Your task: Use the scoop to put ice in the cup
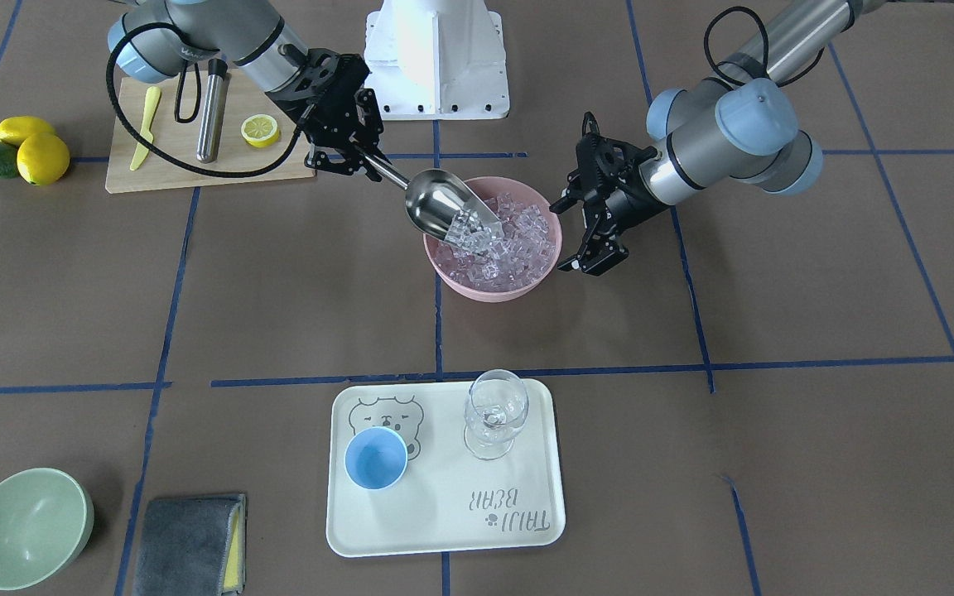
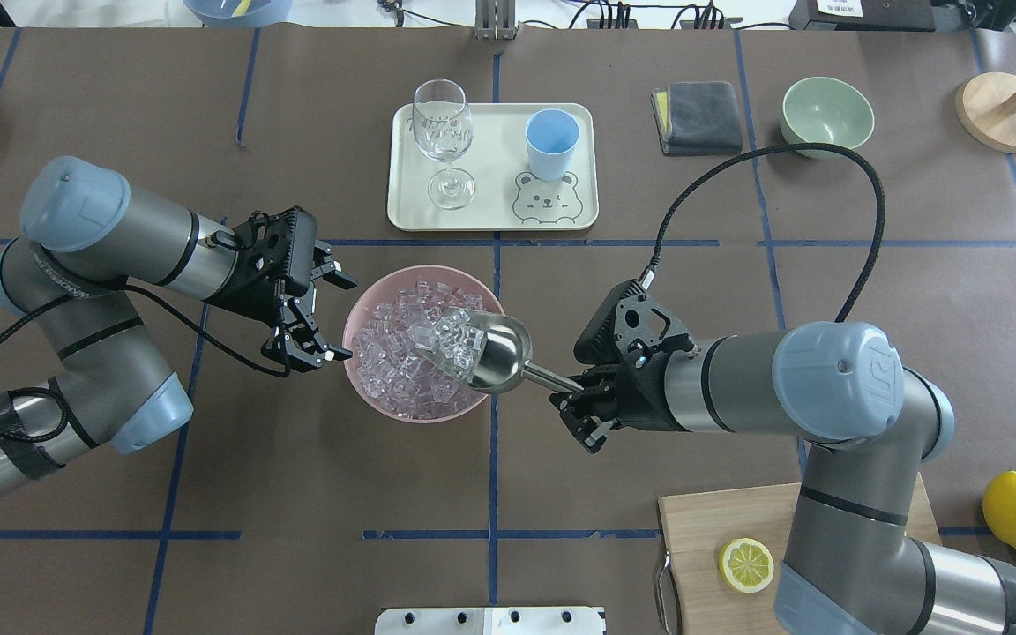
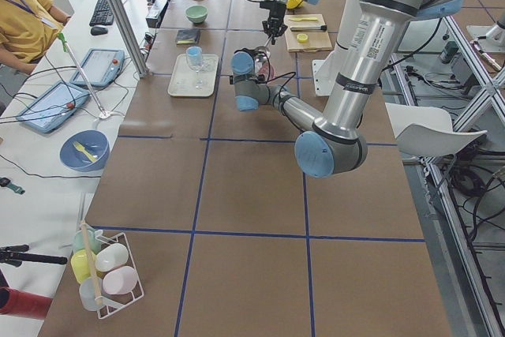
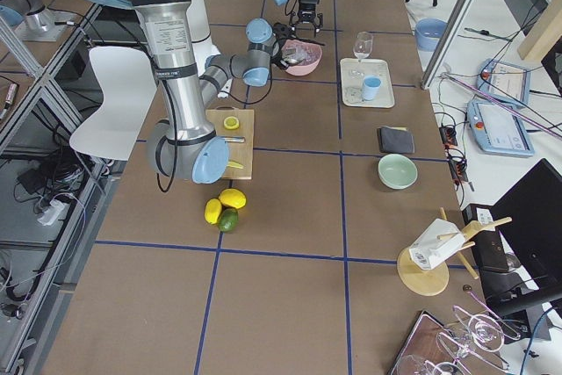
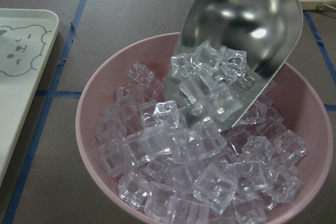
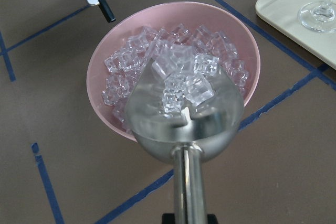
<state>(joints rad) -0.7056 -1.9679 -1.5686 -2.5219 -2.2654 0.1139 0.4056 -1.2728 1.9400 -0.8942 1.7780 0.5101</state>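
Observation:
My right gripper (image 2: 577, 392) is shut on the thin rod handle of the steel scoop (image 2: 490, 353). The scoop's trough lies over the pink bowl (image 2: 420, 418), its mouth low among the ice (image 2: 389, 357), and it carries several cubes (image 6: 181, 80). The wrist views show the scoop (image 5: 236, 35) resting on the ice pile. My left gripper (image 2: 339, 319) is open and empty beside the bowl's rim, on the side away from the scoop. The light-blue cup (image 2: 551, 141) stands upright on the cream tray (image 2: 490, 212) beyond the bowl.
A clear wine glass (image 2: 443, 141) stands on the tray beside the cup. A grey cloth (image 2: 698, 116) and a pale green bowl (image 2: 827, 113) lie to the tray's right. A cutting board with a lemon half (image 2: 746, 564) and a steel cylinder (image 1: 212, 108) sits near my right arm.

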